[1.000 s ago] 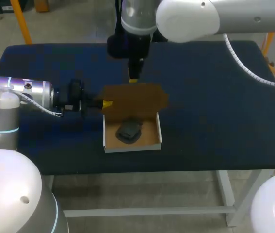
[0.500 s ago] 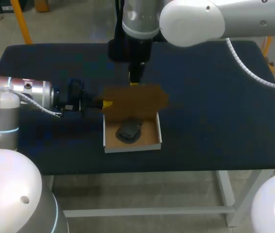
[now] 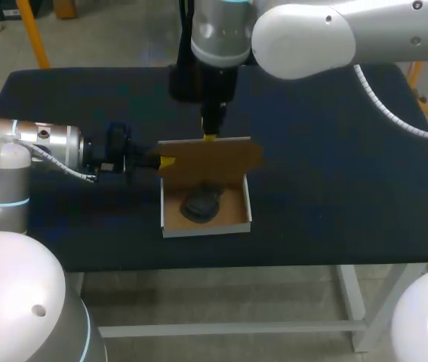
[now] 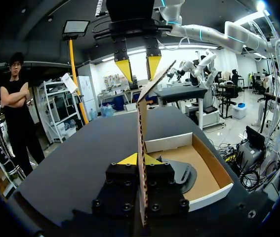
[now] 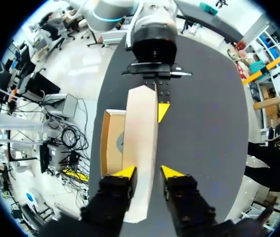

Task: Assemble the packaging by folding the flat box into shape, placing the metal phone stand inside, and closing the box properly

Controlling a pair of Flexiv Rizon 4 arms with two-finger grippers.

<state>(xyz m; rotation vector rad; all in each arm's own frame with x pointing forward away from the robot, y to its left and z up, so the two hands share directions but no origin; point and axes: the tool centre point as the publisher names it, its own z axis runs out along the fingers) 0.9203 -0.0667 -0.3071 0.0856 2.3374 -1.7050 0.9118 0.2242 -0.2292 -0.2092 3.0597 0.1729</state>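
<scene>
The cardboard box lies open at the table's middle, white outside and brown inside. The dark metal phone stand rests in its tray, also visible beside my left fingers. The brown lid stands raised at the tray's far side. My left gripper comes in low from the left and is shut on the lid's left edge. From above, my right gripper straddles the lid's top edge; its fingers stand open with the lid between them.
The dark table stretches bare to the right of the box and on its near side. My right arm hangs over the table's far middle. The table's front edge runs just below the tray.
My right gripper has come down and nearer, and the lid's top edge has swung toward the tray, standing steeper. My left gripper has kept its hold and place.
</scene>
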